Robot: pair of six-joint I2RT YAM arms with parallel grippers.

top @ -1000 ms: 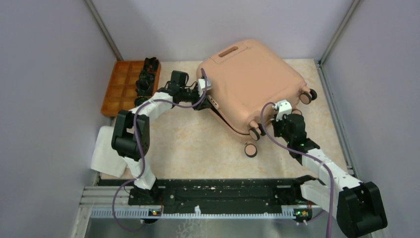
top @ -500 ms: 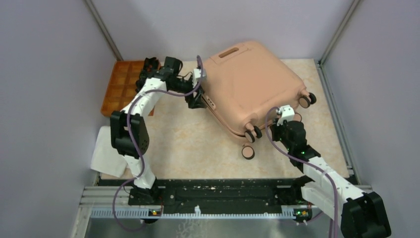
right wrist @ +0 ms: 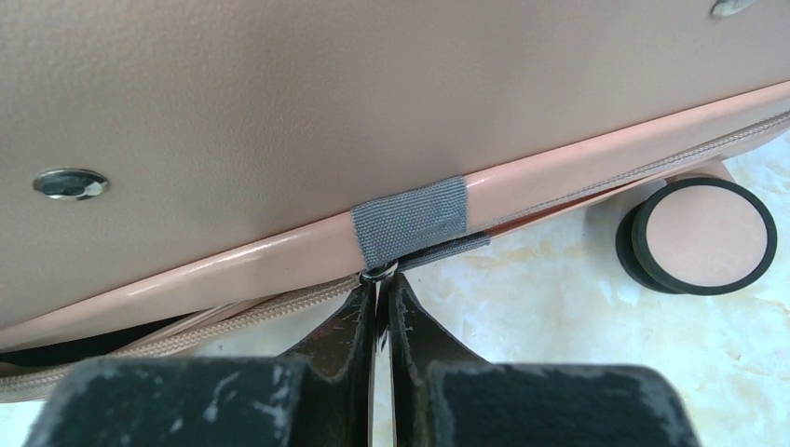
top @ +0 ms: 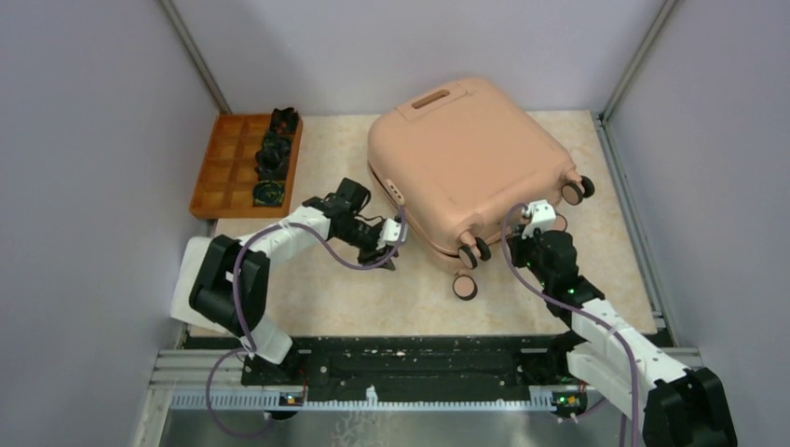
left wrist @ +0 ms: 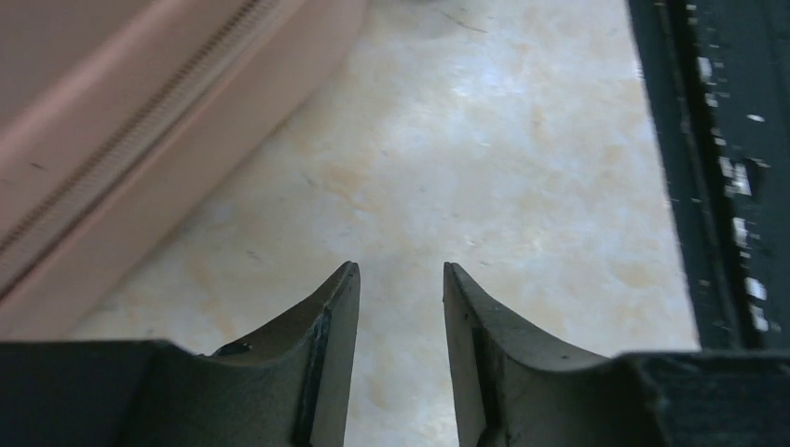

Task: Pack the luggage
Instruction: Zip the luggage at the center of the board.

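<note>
The luggage (top: 466, 158) lies shut at the far right of the worktop (top: 373, 279). Zipping seems the step in hand: the right tool (right wrist: 377, 296) pinches the zip pull (right wrist: 379, 273) at its near edge and should next drag it along the seam. The left tool (left wrist: 399, 279) hangs parted and empty beside the luggage's left side.

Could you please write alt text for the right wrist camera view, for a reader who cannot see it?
The right gripper is shut on a small metal zipper pull beneath a grey fabric tab on the rim of the peach-pink hard-shell suitcase, which fills the upper frame. A black-and-pink wheel sits at the frame's right on the pale marbled table.
</note>
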